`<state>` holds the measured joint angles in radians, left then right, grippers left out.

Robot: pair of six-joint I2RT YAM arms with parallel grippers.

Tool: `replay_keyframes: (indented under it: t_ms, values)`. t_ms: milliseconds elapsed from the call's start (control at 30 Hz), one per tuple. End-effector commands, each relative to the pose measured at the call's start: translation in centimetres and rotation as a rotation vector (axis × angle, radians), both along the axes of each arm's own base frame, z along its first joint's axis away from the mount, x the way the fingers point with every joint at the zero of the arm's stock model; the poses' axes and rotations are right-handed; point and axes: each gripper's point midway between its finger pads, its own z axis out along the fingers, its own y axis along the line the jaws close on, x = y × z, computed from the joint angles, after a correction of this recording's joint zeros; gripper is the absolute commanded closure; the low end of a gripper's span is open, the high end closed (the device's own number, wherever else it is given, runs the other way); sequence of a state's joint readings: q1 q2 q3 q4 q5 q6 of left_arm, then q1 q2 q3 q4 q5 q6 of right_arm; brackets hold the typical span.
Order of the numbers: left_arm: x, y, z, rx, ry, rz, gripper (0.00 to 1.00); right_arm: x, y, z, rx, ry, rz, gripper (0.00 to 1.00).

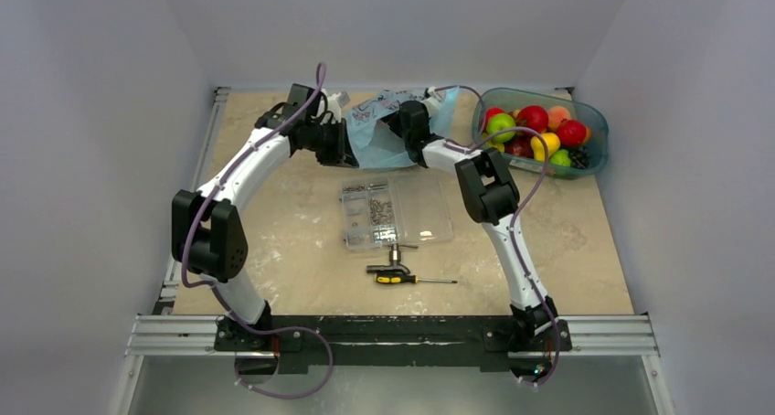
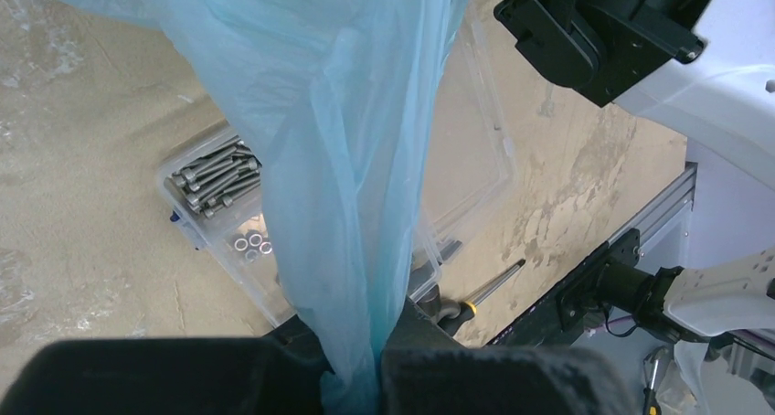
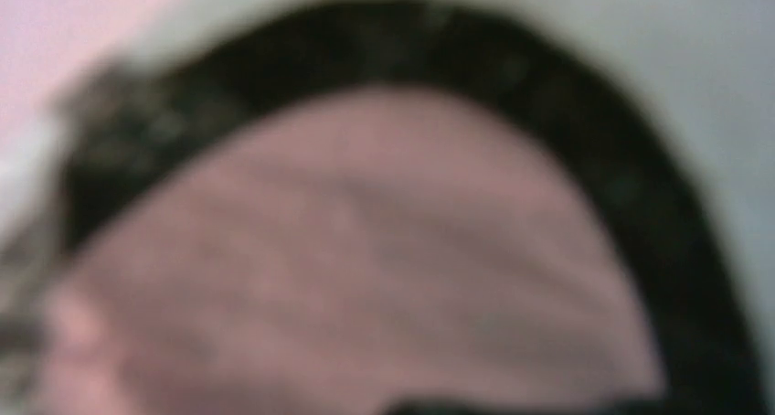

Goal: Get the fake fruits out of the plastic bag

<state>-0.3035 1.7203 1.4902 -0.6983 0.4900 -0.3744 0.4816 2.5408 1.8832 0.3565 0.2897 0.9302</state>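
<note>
Both arms arch forward, elbows up, wrists at far middle of bench [image 1: 302, 250]. Left pincer [image 2: 352, 371] clenched on plastic bag [image 2: 338, 159]. Right pincer [image 1: 413, 122] against bag; grip can't tell, wrist view blurred. Fake fruits [image 1: 533, 118] in teal tub [image 1: 596, 132], far right.

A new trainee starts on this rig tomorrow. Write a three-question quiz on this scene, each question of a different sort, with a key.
1. True or false: the left end effector is shut on the plastic bag.
2. Which tool with a yellow-and-black handle lies on the near side of the screw box?
3. The fake fruits in view lie: A) in the teal tub; B) on the screw box; C) inside the left end effector.

Key: 1 true; 2 the screwdriver; 3 A.
</note>
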Motion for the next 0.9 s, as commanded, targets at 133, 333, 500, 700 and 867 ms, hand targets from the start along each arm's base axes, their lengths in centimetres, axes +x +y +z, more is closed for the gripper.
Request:
replay_keyframes:
  t_ms: [133, 333, 500, 700, 867]
  values:
    - [-0.8, -1.0, -0.3, 0.032, -0.013, -0.042, 1.0, 2.6, -2.4, 3.0, 0.123, -0.015, -0.219, 0.32]
    - [-0.9, -0.5, -1.1, 0.091, -0.023, -0.035, 1.0, 2.7, -3.3, -0.5, 0.262, 0.096, -0.307, 0.22]
    - [-0.9, -0.6, -1.8, 0.111, -0.012, -0.042, 1.0, 3.2, -4.3, -3.7, 0.319, 0.198, -0.383, 0.17]
    - [-0.9, -0.7, -2.3, 0.118, -0.001, -0.047, 1.0, 3.6, -5.3, -6.6, 0.368, 0.265, -0.415, 0.2]
    - [-0.8, -0.7, -2.7, 0.126, 0.009, -0.047, 1.0, 4.7, -5.5, -6.8, 0.423, 0.227, -0.396, 0.43]
